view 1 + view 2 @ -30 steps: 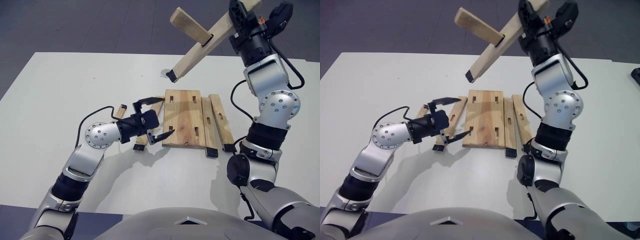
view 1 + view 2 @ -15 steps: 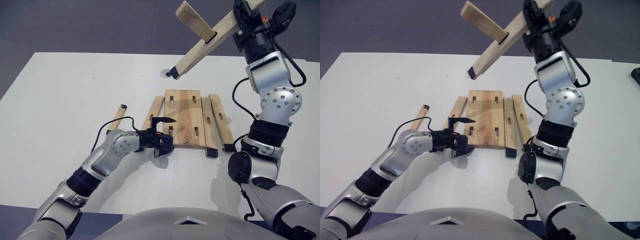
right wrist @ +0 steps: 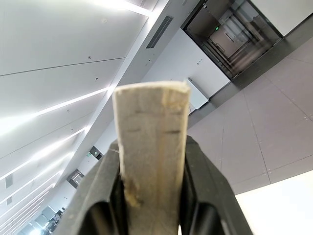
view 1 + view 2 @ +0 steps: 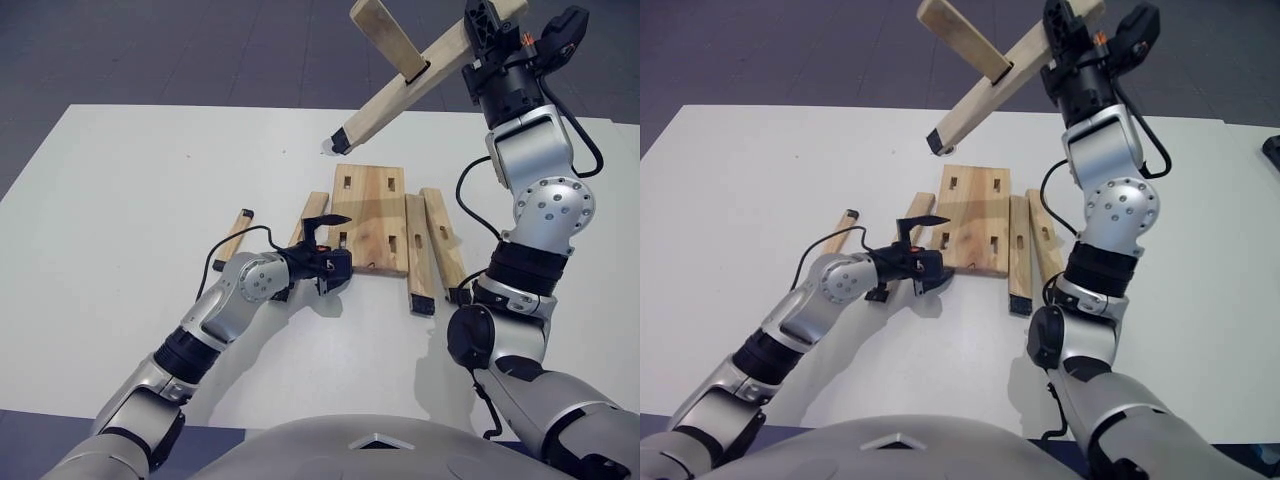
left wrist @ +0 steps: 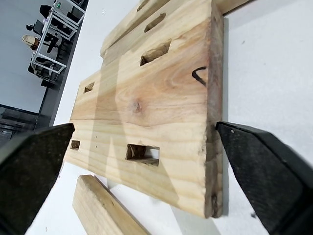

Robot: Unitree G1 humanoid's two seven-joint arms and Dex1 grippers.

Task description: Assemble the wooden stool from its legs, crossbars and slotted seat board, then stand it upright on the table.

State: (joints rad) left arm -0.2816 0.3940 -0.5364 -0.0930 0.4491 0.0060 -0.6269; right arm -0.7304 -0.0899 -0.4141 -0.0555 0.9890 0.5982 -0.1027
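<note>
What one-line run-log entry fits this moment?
left gripper open astride seat board | right gripper shut on leg-and-crossbar piece, high over table | stool unassembled

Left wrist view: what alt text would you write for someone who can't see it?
A slotted seat board of pale wood lies on a white table between the two dark fingers of the open left pincer. A loose wooden bar lies beside it.
</note>
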